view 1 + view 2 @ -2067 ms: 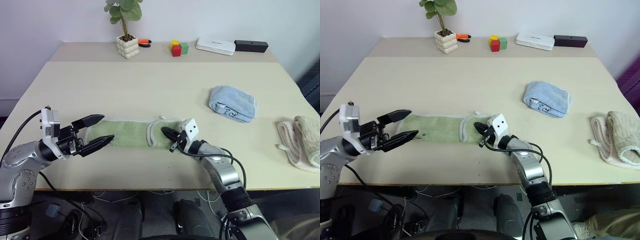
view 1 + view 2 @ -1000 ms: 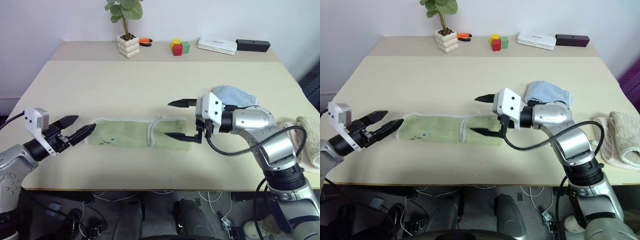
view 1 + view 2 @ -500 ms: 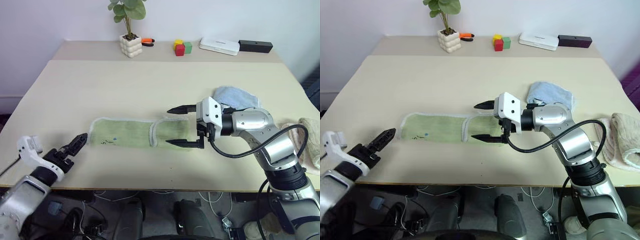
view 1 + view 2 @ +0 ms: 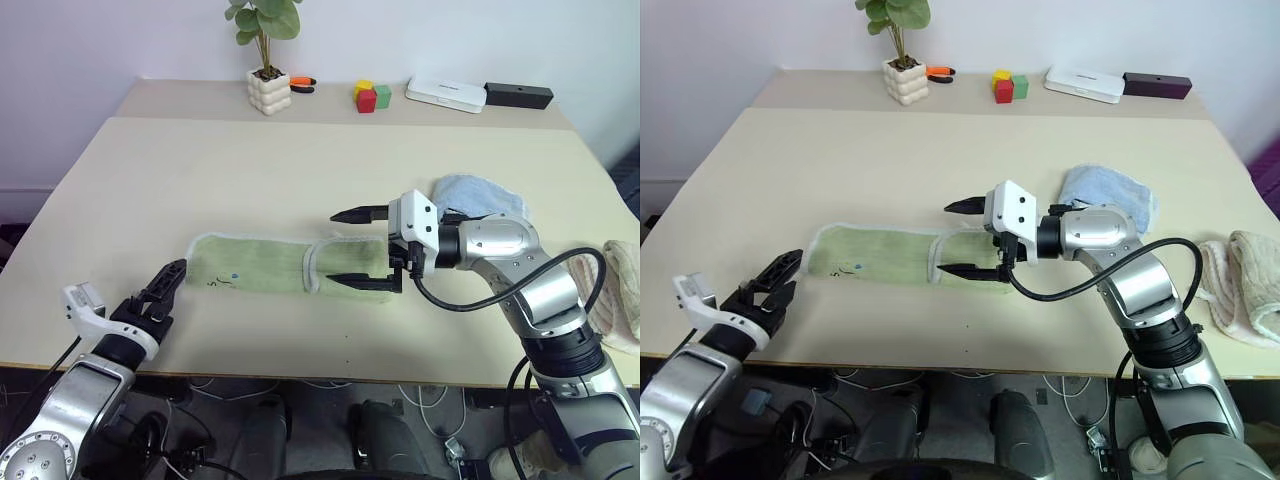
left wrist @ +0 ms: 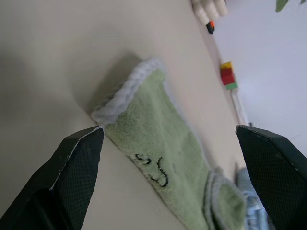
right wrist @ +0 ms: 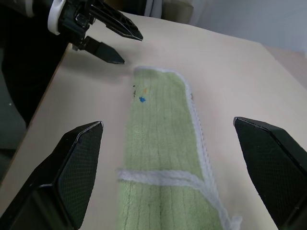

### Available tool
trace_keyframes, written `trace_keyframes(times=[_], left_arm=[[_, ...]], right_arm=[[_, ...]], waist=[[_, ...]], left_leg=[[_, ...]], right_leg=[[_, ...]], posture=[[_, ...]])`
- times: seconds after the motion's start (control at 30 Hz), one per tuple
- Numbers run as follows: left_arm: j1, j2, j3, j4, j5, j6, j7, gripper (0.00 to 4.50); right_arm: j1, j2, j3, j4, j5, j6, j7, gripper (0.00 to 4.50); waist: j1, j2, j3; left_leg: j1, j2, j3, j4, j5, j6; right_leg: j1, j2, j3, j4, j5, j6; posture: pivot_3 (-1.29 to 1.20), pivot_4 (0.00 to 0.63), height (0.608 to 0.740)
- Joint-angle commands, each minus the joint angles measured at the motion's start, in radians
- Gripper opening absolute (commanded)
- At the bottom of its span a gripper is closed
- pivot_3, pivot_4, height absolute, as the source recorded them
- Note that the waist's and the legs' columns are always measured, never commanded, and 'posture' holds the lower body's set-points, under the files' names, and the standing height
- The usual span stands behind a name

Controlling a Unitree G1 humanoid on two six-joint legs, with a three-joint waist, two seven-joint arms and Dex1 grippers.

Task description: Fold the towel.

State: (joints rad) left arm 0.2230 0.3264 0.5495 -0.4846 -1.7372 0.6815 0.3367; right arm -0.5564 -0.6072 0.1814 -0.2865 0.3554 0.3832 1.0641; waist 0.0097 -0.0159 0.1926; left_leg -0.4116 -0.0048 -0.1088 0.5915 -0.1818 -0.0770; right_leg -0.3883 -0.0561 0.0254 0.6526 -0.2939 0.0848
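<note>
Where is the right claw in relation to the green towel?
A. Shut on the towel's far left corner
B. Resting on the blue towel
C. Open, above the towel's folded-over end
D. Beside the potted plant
C: the right claw stands open, one finger over each long edge of the green towel, at its folded-over end, gripping nothing.

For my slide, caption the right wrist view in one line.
Open right end effector hovers over the green towel on the table, facing the open left end effector at its far end.
</note>
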Motion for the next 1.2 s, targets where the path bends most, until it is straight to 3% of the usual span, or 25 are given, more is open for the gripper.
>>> trace_keyframes(times=[0.03,0.23,0.53,0.73,1.2], left_arm=[[-0.013,0.017,-0.029,0.026,-0.048,-0.028,0.019,4.5],[-0.061,-0.018,-0.075,0.062,-0.136,-0.086,0.069,4.5],[-0.069,-0.007,-0.112,0.106,-0.127,-0.093,0.071,4.5],[0.009,-0.057,-0.114,0.036,-0.162,-0.137,0.1,4.5],[-0.096,-0.041,-0.113,0.182,-0.157,-0.152,0.078,4.5]], right_arm=[[-0.01,0.004,-0.015,-0.031,0.002,-0.013,-0.015,4.46],[-0.008,-0.006,-0.02,-0.036,-0.003,-0.016,-0.025,4.46],[-0.007,-0.013,-0.022,-0.052,0.002,-0.002,-0.036,4.46],[-0.001,-0.018,-0.021,-0.055,-0.001,-0.001,-0.038,4.46],[-0.018,0.012,0.002,-0.046,-0.022,-0.002,-0.053,4.46]], waist=[[0.001,0.0,0.0],[0.002,0.0,0.0],[0.001,0.0,0.0],[0.0,0.0,0.0],[0.003,0.0,0.0]], left_leg=[[0.0,0.0,0.0,0.0,0.0,0.0],[-0.001,0.0,0.0,0.0,0.0,0.0],[-0.001,0.0,0.0,0.0,0.0,0.0],[-0.001,0.0,0.001,0.0,0.0,0.0],[-0.001,-0.001,0.0,0.0,0.0,0.0]], right_leg=[[0.0,0.0,0.0,-0.001,0.0,0.0],[0.0,0.0,0.0,-0.001,0.0,0.0],[0.0,0.001,0.0,-0.001,0.0,0.0],[0.0,0.0,0.0,-0.003,0.0,0.0],[0.0,0.0,0.0,-0.003,0.0,0.0]], posture=[[0.0,0.15,0.74],[0.0,0.15,0.74],[0.0,0.15,0.74],[0.0,0.15,0.74],[0.0,0.15,0.74]])
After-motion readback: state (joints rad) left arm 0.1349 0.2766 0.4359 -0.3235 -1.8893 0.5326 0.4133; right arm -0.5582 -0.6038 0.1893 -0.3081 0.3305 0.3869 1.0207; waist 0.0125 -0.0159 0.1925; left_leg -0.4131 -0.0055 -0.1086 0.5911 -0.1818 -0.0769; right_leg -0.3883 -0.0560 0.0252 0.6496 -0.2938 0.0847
